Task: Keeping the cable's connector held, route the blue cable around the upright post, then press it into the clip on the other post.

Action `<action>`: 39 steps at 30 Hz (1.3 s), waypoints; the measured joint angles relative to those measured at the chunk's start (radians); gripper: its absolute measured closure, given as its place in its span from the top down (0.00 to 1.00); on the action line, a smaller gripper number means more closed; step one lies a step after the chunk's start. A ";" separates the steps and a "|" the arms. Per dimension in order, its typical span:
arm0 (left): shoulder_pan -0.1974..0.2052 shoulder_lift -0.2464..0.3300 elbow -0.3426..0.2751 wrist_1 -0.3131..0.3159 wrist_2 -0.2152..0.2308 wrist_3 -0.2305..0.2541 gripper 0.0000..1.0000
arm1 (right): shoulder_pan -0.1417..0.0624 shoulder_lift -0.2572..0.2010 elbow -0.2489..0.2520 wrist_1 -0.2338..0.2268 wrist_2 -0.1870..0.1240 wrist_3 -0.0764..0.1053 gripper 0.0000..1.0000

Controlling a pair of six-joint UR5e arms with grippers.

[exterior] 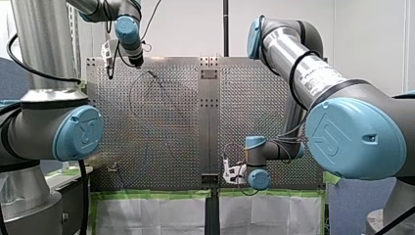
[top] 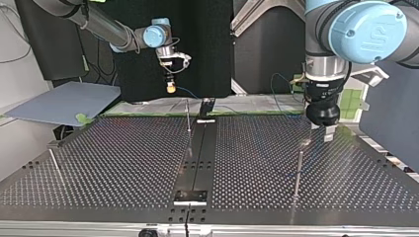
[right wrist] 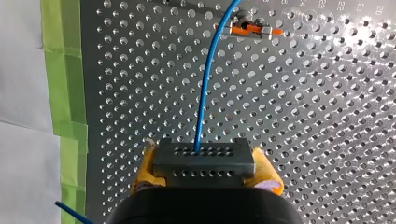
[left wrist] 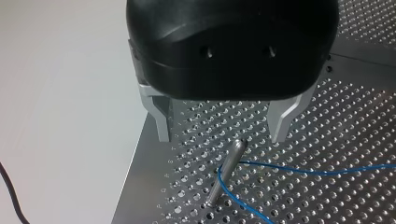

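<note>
Three thin posts stand on the perforated bench (top: 123, 163) in the top view: left-side post (top: 53, 159), middle post (top: 188, 116), right-side post (top: 299, 170). One blue cable (right wrist: 205, 93), one connector (right wrist: 204, 161), one orange-and-metal clip (right wrist: 250, 31), two hands. Green tape (right wrist: 65, 88) and white sheet (exterior: 147, 210) line the bench edge by my right hand (top: 171, 88). Right hand: yellow pads pinching the dark connector, pointing down, raised above the bench, arm folded back. Cable leaves the connector and passes just beside the clip's end; can't tell if it's seated. My left hand (left wrist: 220, 137) hangs vertical at the opposite edge with its metal fingers spread and nothing between them. The right-side post is just ahead of them, cable curving round its shaft.
</note>
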State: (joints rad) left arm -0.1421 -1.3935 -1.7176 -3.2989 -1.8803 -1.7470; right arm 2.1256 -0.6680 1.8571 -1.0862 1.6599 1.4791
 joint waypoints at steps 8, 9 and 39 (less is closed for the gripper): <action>-0.001 0.000 0.000 -0.003 -0.004 -0.002 1.00 | 0.000 0.001 0.000 0.000 -0.003 0.000 0.00; -0.001 0.000 0.000 -0.003 -0.004 -0.002 1.00 | 0.000 0.001 0.000 0.000 -0.003 0.000 0.00; -0.040 -0.060 0.000 0.022 0.081 0.153 1.00 | -0.002 0.000 0.000 0.000 -0.009 0.001 0.00</action>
State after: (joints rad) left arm -0.1819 -1.4532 -1.7177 -3.2767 -1.7993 -1.5943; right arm 2.1238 -0.6676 1.8570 -1.0866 1.6510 1.4798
